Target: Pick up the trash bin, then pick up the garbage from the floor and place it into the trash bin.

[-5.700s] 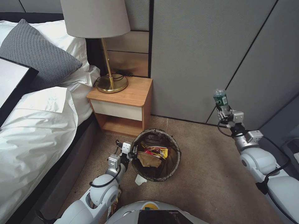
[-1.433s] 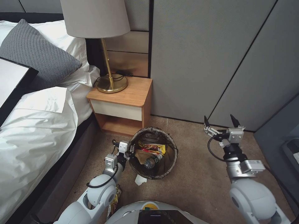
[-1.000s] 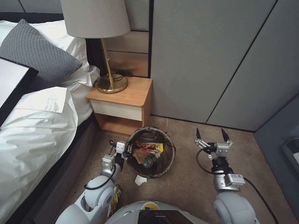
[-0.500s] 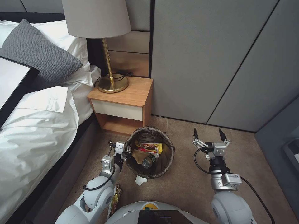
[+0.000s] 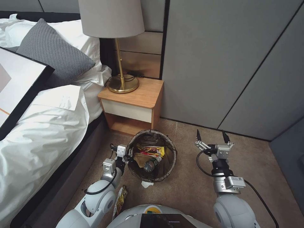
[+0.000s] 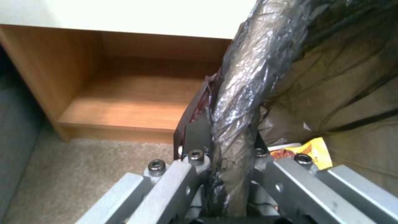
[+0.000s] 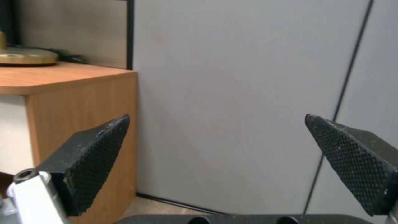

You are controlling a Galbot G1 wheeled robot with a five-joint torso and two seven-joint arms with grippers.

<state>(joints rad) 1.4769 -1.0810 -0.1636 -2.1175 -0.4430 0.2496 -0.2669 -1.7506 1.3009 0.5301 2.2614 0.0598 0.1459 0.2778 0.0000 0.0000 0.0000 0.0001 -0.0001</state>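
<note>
since a moment ago my view has swung, while my left gripper [image 5: 129,154] pinches the round bag-lined trash bin [image 5: 169,158] rim at frame centre, right gripper [image 5: 211,136] spread; better keep the bin level.

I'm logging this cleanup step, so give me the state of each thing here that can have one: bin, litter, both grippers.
trash bin: upright, liner over rim, held at its rim
left gripper: shut on the bin's rim
right gripper: open, empty, beside the bin
bottle: lying inside the bin
yellow wrapper: inside the bin
white tissue: on the carpet by the bin
snack packet: on the carpet near the left arm
</note>
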